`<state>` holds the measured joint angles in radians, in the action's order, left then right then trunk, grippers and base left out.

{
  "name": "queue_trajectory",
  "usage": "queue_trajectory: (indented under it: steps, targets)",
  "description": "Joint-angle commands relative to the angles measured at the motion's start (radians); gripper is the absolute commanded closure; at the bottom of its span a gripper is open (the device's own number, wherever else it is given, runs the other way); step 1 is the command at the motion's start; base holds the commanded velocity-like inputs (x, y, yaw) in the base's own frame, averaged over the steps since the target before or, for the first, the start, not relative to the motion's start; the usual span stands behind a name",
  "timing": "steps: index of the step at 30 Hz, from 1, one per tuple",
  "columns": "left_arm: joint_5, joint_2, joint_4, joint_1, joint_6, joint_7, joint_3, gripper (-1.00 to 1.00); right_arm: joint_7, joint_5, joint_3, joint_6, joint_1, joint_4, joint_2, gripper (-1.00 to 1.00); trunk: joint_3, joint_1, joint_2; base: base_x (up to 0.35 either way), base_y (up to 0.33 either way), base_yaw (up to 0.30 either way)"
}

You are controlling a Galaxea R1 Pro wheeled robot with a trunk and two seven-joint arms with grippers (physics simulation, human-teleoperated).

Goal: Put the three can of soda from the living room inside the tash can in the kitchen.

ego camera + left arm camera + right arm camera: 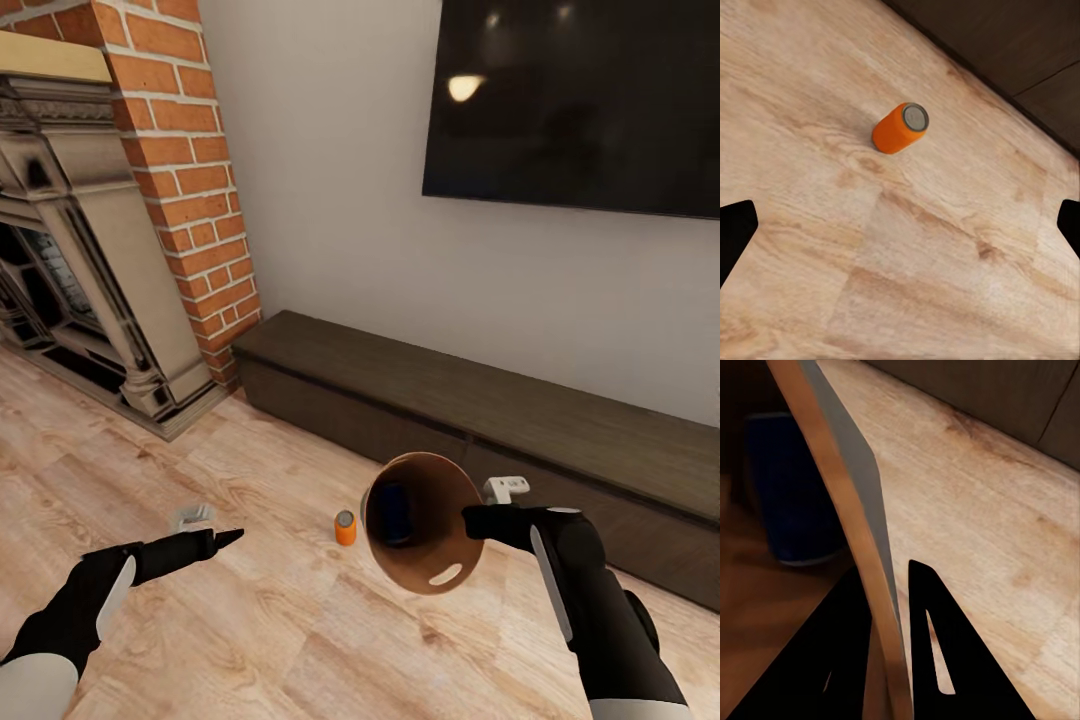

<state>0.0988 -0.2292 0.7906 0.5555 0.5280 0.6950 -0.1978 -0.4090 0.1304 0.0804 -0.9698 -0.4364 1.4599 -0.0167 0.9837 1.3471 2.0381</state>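
Note:
My right gripper point(476, 521) is shut on the rim of the tash can point(440, 588), holding it off the floor and tipped so its tan inside faces me. A mottled blue can of soda point(397, 512) lies inside it. In the right wrist view the fingers point(930, 637) straddle the bin's wall point(840, 472), with the blue can point(791, 495) behind it. An orange can of soda point(345, 527) stands on the wood floor just left of the bin. My left gripper point(222, 541) hangs open to the left of that can, which the left wrist view shows ahead of the gripper point(904, 225) as an orange can point(898, 129).
A long dark low bench point(480, 410) runs along the wall behind the cans. The fireplace point(70, 270) and red brick chimney point(190, 170) stand at the left. A dark TV screen point(580, 100) hangs above the bench. Open wood floor point(260, 640) lies in front of me.

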Motion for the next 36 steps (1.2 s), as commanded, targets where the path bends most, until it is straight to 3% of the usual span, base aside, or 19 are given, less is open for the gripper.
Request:
queue_trajectory:
  steps: [1,11,20,22,25,27,28,31,34,36]
  targets:
    - [0.001,0.000,-0.001,-0.001,-0.001,-0.006,0.008,-1.00,-0.004,-0.018,0.000,-0.003,0.000,-0.001,0.001,1.00,0.000,0.000,0.000,0.000,0.000,-0.004]
    - [0.002,0.002,-0.007,-0.002,-0.013,-0.021,0.021,-1.00,-0.001,-0.015,-0.002,-0.077,0.000,-0.003,0.006,1.00,0.000,0.000,0.000,0.000,0.000,-0.001]
    - [0.001,0.001,-0.040,-0.006,-0.118,-0.020,0.023,-1.00,0.000,-0.011,-0.003,-0.077,0.003,-0.019,0.003,1.00,0.000,0.000,0.000,0.000,0.000,0.000]
    - [0.000,0.002,-0.050,-0.007,-0.163,-0.019,0.024,-1.00,-0.002,-0.010,-0.003,-0.035,0.015,-0.053,-0.001,1.00,0.000,0.000,0.000,0.000,0.000,0.000]
    - [0.000,0.001,-0.060,-0.009,-0.225,-0.018,0.024,-1.00,-0.010,-0.008,0.000,0.128,0.052,-0.113,-0.007,1.00,0.000,0.000,0.000,0.000,0.000,0.000]
    - [-0.001,0.000,-0.063,-0.022,-0.316,-0.016,0.024,-1.00,-0.013,-0.005,0.003,0.197,0.086,-0.132,-0.011,1.00,0.000,0.000,0.000,0.000,0.000,0.000]
    - [-0.001,0.000,-0.068,-0.031,-0.358,-0.014,0.025,-1.00,-0.013,-0.003,0.004,0.223,0.106,-0.137,-0.018,1.00,0.000,0.000,0.000,0.000,0.000,0.000]
    - [-0.002,-0.002,-0.083,-0.040,-0.401,-0.011,0.025,-1.00,-0.016,-0.006,0.004,0.290,0.138,-0.142,-0.047,1.00,0.000,0.000,0.000,0.000,0.000,0.000]
    - [-0.001,-0.006,-0.142,-0.046,-0.459,-0.008,0.026,-1.00,-0.035,-0.011,0.004,0.421,0.176,-0.164,-0.093,1.00,0.000,0.000,0.000,0.000,0.000,0.000]
    - [0.000,-0.009,-0.170,-0.047,-0.492,-0.006,0.026,-1.00,-0.053,-0.012,0.005,0.452,0.184,-0.184,-0.104,1.00,0.000,0.000,0.000,0.000,0.000,0.000]
